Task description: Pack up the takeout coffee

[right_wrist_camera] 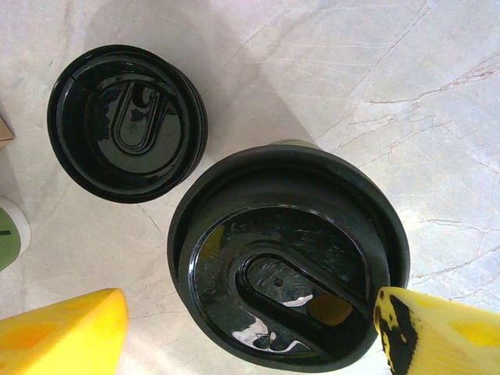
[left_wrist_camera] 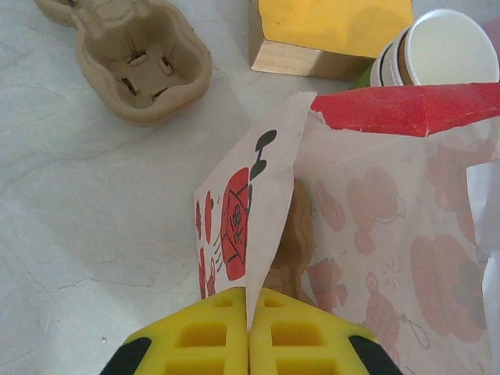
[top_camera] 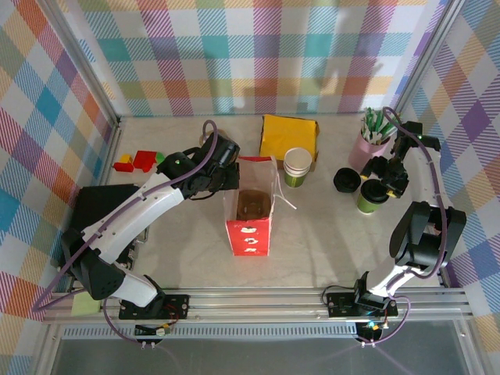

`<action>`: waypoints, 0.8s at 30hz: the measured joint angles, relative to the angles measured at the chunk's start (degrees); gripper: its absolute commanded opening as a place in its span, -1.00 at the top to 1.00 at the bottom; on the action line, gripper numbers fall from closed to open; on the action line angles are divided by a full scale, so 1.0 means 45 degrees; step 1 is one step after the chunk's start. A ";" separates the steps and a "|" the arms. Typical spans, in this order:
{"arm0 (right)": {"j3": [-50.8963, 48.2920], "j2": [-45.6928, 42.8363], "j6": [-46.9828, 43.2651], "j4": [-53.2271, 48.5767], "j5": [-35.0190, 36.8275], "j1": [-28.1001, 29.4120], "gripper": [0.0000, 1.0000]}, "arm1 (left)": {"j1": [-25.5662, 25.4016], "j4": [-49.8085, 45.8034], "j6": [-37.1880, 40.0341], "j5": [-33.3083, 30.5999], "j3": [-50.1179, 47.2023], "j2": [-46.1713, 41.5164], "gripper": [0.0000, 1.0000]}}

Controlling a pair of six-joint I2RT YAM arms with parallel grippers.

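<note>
Not packed yet. On the bench [top_camera: 328, 234], near its right edge: the small green coffee cup [top_camera: 371, 195], with the black lid [right_wrist_camera: 289, 266] already on. Over it, the right hand [right_wrist_camera: 246, 293], open wide, one yellow finger on each side of the lid, not squeezing. Just beside the cup, toward the middle of the bench: a stack of spare lids [right_wrist_camera: 125, 121]. In the middle of the bench: the red and white paper bag [top_camera: 250, 211], standing up with its mouth open. At the bag's top edge, the left hand [left_wrist_camera: 248, 312], closed tight, pinching the paper. Down inside the bag: something brown [top_camera: 254, 205], maybe a cup tray, hard to tell. Behind the bag, toward the far edge: a stack of green and white cups [top_camera: 298, 166] and a yellow box [top_camera: 289, 137]. Close to the far right corner: a pink cup of sticks [top_camera: 373, 133]. Done so far, by the look of it: lid on, bag open and held. Left to do: close on the cup, lift it, carry it across to the bag, set it down inside without tipping. Probably about halfway.
</note>
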 measured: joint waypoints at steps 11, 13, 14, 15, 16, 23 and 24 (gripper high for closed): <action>0.0000 0.0000 -0.0180 -0.0073 0.0209 -0.0005 -0.68 | 0.0000 0.0126 0.0000 0.0000 -0.0053 -0.0005 1.00; 0.0005 0.0000 -0.0233 -0.0034 0.0126 -0.0005 -0.70 | 0.0000 0.0151 0.0000 0.0000 -0.0078 -0.0005 1.00; 0.0010 -0.0005 -0.0267 -0.0015 0.0078 -0.0005 -0.70 | 0.0000 0.0185 0.0000 0.0000 -0.0097 -0.0005 1.00; 0.0010 -0.0015 -0.0272 0.0005 0.0034 -0.0010 -0.70 | 0.0000 0.0194 0.0005 0.0005 -0.0097 -0.0005 1.00; 0.0010 -0.0029 -0.0277 0.0019 -0.0010 -0.0010 -0.70 | 0.0000 0.0199 0.0000 0.0005 -0.0097 -0.0005 1.00; 0.0010 -0.0185 -0.0325 0.0010 0.0058 -0.0087 -0.70 | 0.0000 0.0204 0.0044 0.0005 -0.0097 -0.0005 1.00; 0.0010 -0.0194 -0.0355 0.0010 0.0092 -0.0117 -0.70 | 0.0000 0.0209 0.0044 0.0005 -0.0097 -0.0005 1.00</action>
